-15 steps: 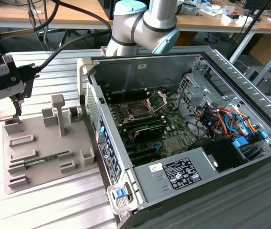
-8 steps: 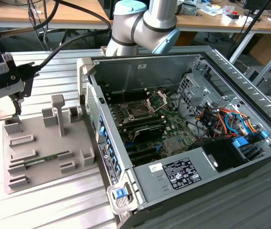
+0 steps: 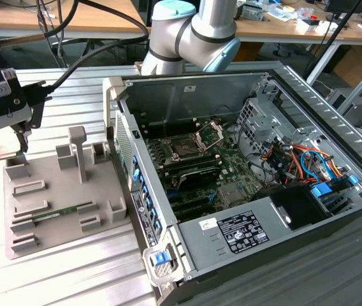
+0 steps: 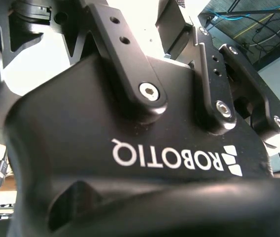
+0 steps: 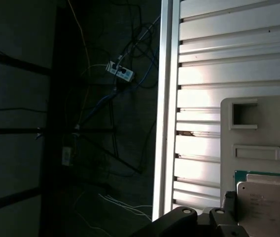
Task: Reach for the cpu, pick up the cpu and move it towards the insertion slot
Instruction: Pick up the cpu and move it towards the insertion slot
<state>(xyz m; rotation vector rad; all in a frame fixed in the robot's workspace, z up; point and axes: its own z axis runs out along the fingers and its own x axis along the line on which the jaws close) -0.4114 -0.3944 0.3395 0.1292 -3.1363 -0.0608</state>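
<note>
— From where do we look in the exterior view?

— From high up and off the arm. We face down at a slant over the ribbed table (image 3: 92, 274). The grey tray (image 3: 60, 237) and the gripper (image 3: 16, 141) sit at the exterior view's left, and the open computer case (image 3: 181, 102) is fairly near at its right.

— And the wrist cameras?

— In the second wrist view we sit close against the gripper's black body and look along it. In the first wrist view we face down across the table's edge to the dark floor (image 5: 21, 163).

— What do we share?

— The exterior view and the first wrist view share the table and tray. The exterior view and the second wrist view share the gripper.
</note>
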